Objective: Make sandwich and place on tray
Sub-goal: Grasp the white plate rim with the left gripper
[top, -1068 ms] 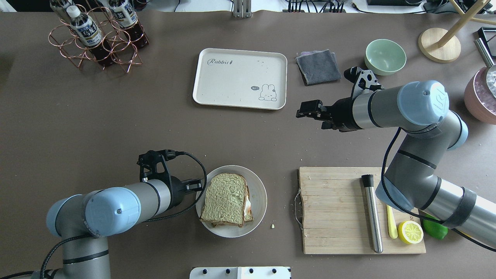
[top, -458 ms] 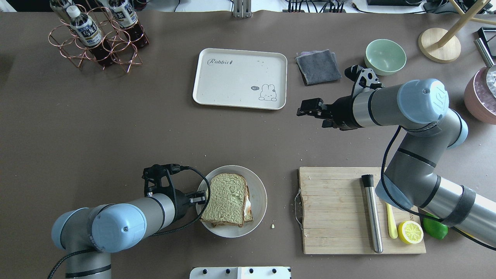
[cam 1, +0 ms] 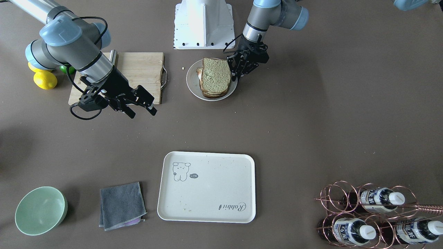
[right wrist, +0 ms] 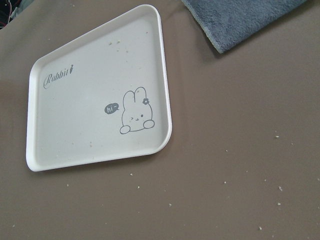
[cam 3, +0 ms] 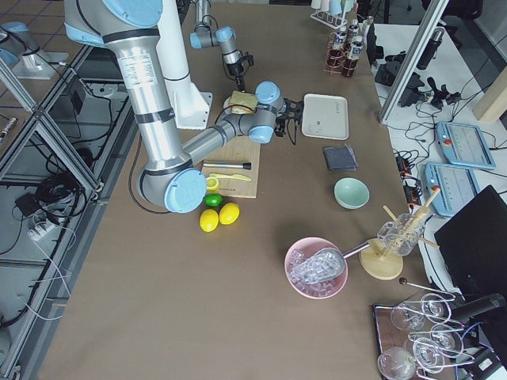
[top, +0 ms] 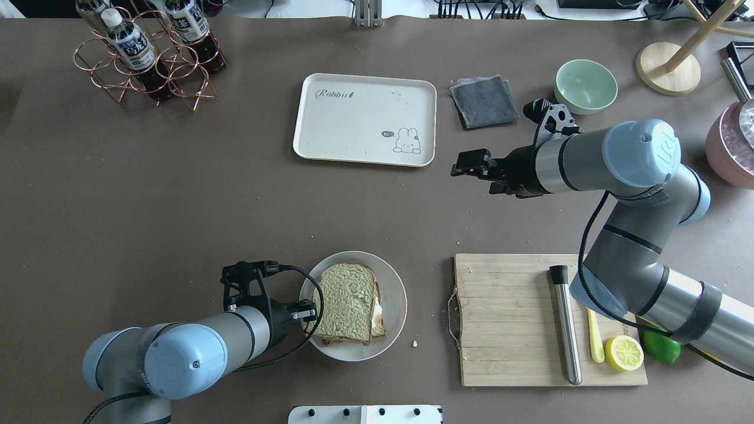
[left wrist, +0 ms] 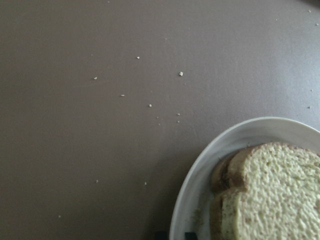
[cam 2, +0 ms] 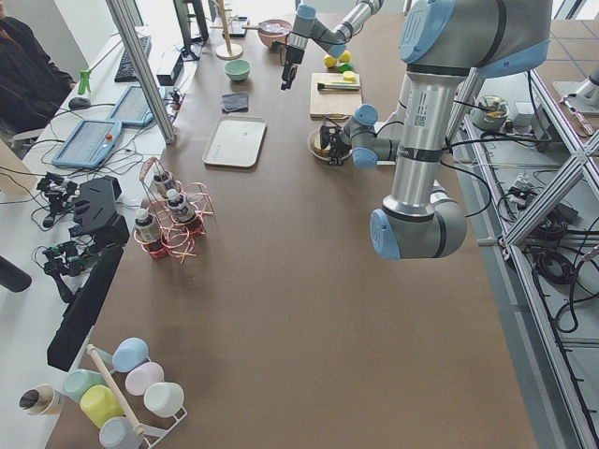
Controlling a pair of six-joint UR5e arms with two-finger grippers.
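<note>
The sandwich [top: 347,309], two greenish-tan bread slices with egg showing at its right edge, lies on a round grey-white plate [top: 396,294] at the front centre. It also shows in the front view [cam 1: 216,76] and the left wrist view [left wrist: 280,200]. My left gripper [top: 306,310] is closing at the plate's left rim, right beside the sandwich. The cream tray [top: 353,129] with the "Rabbit" script lies empty at the back centre and shows in the upper left of the right wrist view [right wrist: 90,125]. My right gripper [top: 459,168] is open and empty, hovering just right of the tray.
A wooden cutting board [top: 506,318] at the front right holds a metal rod [top: 565,324] and a lemon half [top: 624,352]. A grey cloth [top: 483,101] and a green bowl [top: 585,86] lie right of the tray. A copper bottle rack [top: 147,59] stands back left.
My left gripper has moved toward the robot's side along the plate's left rim and closer to the sandwich. The right arm has barely moved.
</note>
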